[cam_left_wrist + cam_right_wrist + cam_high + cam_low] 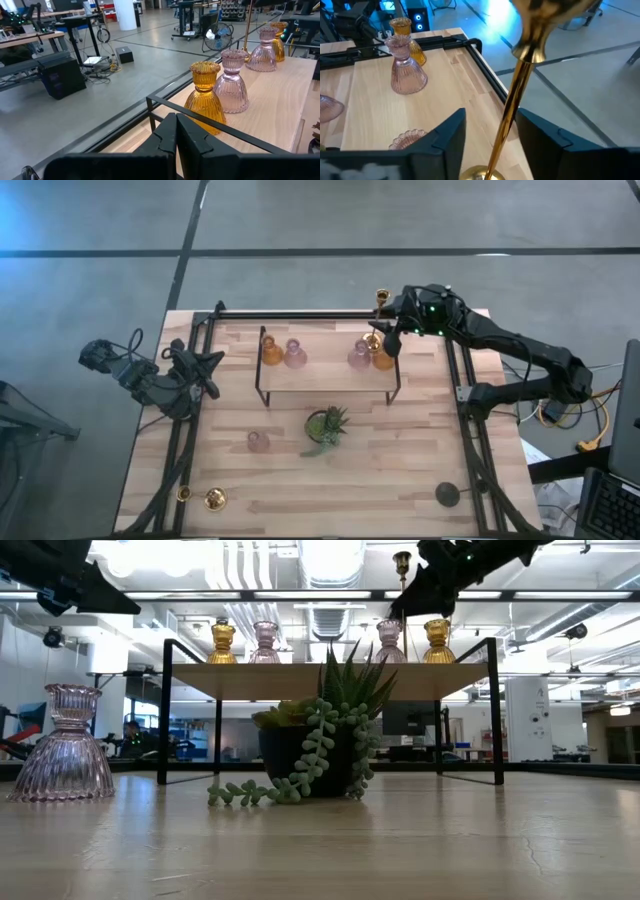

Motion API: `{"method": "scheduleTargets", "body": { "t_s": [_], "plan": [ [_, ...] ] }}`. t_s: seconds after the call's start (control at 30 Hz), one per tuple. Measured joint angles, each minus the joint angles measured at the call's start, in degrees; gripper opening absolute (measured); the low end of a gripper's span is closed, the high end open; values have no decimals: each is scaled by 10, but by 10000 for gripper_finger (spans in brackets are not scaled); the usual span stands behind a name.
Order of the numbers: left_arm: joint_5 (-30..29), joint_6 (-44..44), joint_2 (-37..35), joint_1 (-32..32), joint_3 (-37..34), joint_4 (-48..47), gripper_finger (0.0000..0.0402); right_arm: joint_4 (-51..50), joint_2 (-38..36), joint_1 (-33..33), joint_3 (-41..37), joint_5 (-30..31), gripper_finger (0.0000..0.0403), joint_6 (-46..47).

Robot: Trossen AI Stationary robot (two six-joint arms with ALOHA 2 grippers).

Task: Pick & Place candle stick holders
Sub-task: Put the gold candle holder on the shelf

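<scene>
Close up between the spread-apart fingers of the right end effector (pixel 487 137) stands a gold candle holder (pixel 512 107), let go on the shelf (pixel 330 376) beside the pink (pixel 359 356) and amber (pixel 383 359) ones, while the left end effector (pixel 205 365), pressed together, waits at the worktop's (pixel 400 470) left edge.

The pale, matt wooden surface (pixel 400 470) shows fine grain. The tall slim candle stick (pixel 512 107) is polished gold metal — mirror-glossy. The squat ribbed pink holder (pixel 67 748) and ribbed amber holder (pixel 205 97) are clear, shiny glass. The black shelf frame (pixel 495 710) looks like matt metal — its top is pale wood.
</scene>
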Motion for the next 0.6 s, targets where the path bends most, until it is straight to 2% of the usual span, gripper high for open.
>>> {"method": "scheduleTargets", "body": {
  "t_s": [0.07, 0.27, 0.5, 0.6],
  "plan": [
    [2, 0, 0, 0, 0, 0, 9, -4, -10, 0, 0, 3, 189, -4],
    [16, 0, 0, 0, 5, 0, 9, -61, -68, 0, 0, 71, 205, -20],
    [66, 29, 0, 0, 35, -6, 9, -152, -154, 0, 0, 106, 198, -2],
    [113, 37, 0, 0, 60, -27, 9, -187, -184, 0, 0, 106, 189, 15]
  ]
}}
